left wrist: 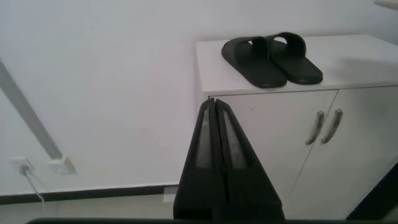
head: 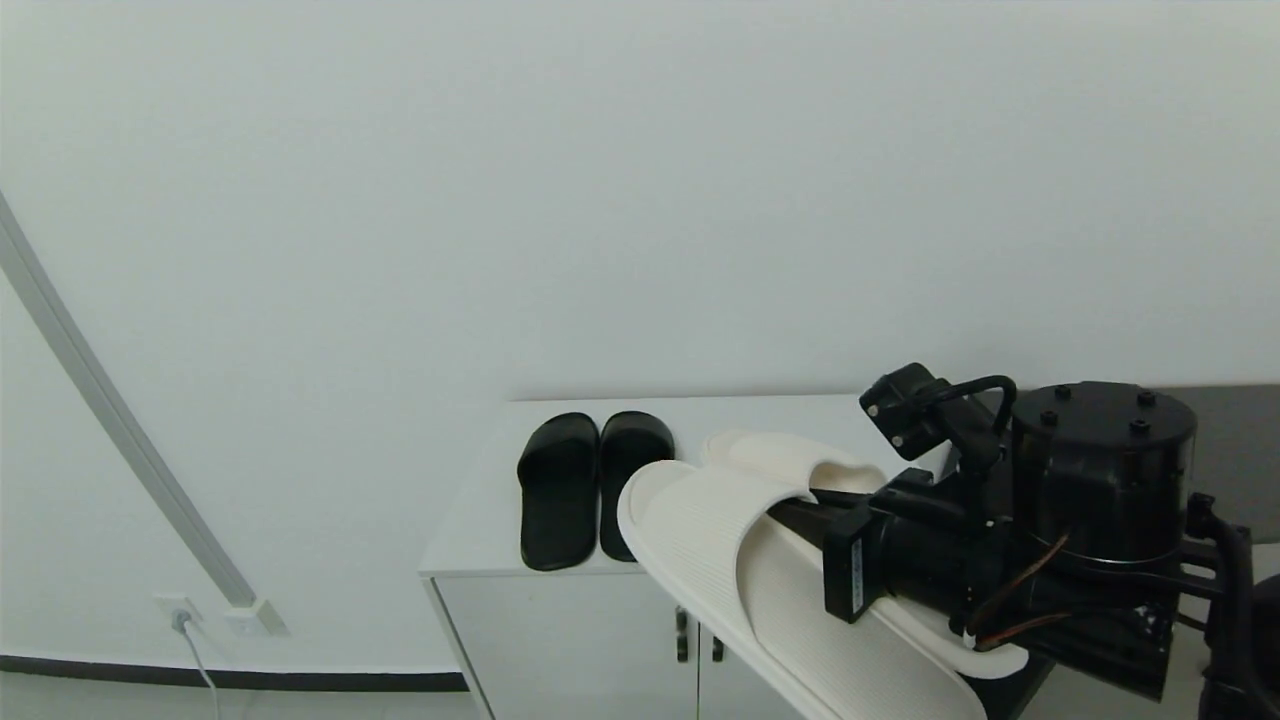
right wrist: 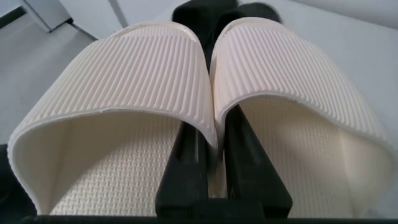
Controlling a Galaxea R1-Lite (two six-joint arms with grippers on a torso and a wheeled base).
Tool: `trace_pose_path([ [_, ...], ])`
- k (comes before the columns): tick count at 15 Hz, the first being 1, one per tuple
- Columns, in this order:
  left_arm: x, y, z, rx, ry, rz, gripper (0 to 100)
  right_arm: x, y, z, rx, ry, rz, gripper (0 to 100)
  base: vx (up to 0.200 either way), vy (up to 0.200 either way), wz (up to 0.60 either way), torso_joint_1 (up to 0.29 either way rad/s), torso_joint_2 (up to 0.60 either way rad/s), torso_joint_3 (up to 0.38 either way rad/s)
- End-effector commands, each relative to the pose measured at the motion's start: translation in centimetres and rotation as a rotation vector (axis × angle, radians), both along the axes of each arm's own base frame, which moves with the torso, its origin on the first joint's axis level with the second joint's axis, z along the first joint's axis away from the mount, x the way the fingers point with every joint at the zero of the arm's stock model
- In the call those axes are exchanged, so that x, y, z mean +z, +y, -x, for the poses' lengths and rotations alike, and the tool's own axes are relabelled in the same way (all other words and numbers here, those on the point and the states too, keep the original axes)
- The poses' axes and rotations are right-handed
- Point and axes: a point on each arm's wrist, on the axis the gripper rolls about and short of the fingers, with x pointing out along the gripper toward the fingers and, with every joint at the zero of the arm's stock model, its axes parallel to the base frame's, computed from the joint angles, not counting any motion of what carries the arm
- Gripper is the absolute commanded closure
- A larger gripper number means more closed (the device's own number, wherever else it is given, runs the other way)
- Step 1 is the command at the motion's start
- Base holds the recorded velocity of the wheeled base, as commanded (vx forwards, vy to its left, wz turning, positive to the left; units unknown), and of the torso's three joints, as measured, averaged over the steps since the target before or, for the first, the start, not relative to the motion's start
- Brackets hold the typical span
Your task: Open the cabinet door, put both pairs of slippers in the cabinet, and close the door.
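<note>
1. Closest in, on the right side: right gripper (head: 805,515), with jaws clamped on the white slippers (right wrist: 137,81). Pinching the inner strap edges of both, one slipper either side of the fingers (right wrist: 186,168).
2. Same pair in the head view: held up in the air and tilted, toes high and pointing toward the wall, heels low. Crossing in front of the cabinet's front edge, right of the middle. Can't tell about any contact with the top.
3. Over on the left: left gripper (left wrist: 213,106), with jaws pressed flat together and nothing between them. Aimed at the cabinet's left front corner, apart from it.
4. Next out: cabinet (head: 560,640), white, both doors shut, with two vertical handles (head: 682,635) side by side at the middle seam.
5. On top of that: black slippers (head: 590,490), a neat pair touching each other. Toes to the wall, heels at the front edge, just beside the toes of the white pair in the head view.
6. Way at the back: plain white wall (head: 640,200), with a grey strip (head: 100,400) slanting down on the left. Low down by its end, a wall socket (head: 178,608) with a cable (head: 200,670) plugged in.
</note>
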Motion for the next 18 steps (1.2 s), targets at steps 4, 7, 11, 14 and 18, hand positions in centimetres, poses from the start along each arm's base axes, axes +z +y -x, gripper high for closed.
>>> trace_pose_path([
  [4, 0.0, 0.0, 0.0, 0.000, 0.001, 0.000, 100, -0.7, -0.2, 0.0, -0.008, 0.012, 0.025, 100, -0.200, 0.000, 0.00, 0.000, 0.00, 0.000],
  [7, 0.0, 0.0, 0.0, 0.000, 0.002, -0.002, 100, -1.2, -0.5, 0.3, 0.006, -0.007, 0.067, 100, -0.067, 0.000, 0.00, 0.004, 0.00, 0.001],
  [11, 0.0, 0.0, 0.0, 0.000, 0.001, -0.002, 100, -1.2, -0.5, 0.3, 0.006, -0.005, 0.069, 100, 0.000, 0.000, 0.00, 0.000, 0.00, 0.000],
  [14, 0.0, 0.0, 0.0, 0.000, 0.001, -0.002, 100, -1.3, -0.5, 0.3, 0.006, -0.004, 0.070, 100, 0.000, 0.000, 0.00, 0.000, 0.00, 0.000],
  [18, 0.0, 0.0, 0.0, 0.000, 0.001, -0.002, 100, -1.3, -0.5, 0.3, 0.006, -0.005, 0.069, 100, 0.000, 0.000, 0.00, 0.000, 0.00, 0.000],
])
